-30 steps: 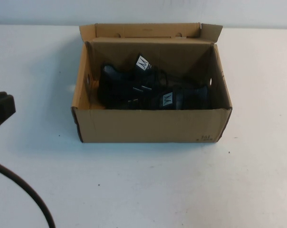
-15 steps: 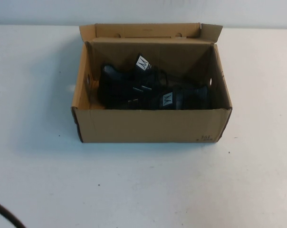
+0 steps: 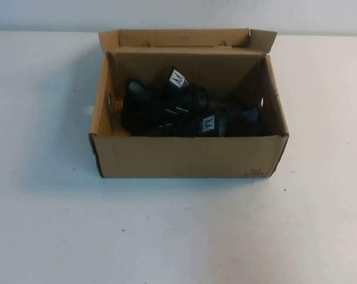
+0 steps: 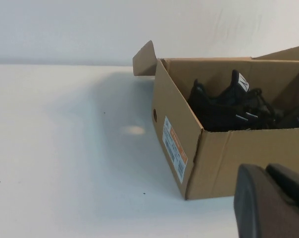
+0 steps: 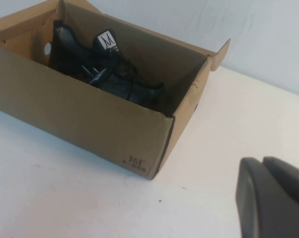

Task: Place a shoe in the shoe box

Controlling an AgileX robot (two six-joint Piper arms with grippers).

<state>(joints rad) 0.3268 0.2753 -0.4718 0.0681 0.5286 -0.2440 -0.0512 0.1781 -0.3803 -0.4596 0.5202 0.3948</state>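
White table [image 3: 48,225]; shoe box [image 3: 187,157] at 12 w/ shoe [image 3: 226,123] inside, task looks done; left gripper [image 4: 273,203] & right gripper [image 5: 273,198] off-box, jaws: closed, empty.

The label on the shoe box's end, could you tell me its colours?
White with an orange band, seen in the left wrist view on the shoe box.

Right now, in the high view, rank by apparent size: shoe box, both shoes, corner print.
Shoe box
then shoe and its mate, too alike to rank
corner print
Left gripper and right gripper sit outside that view, short of the box.
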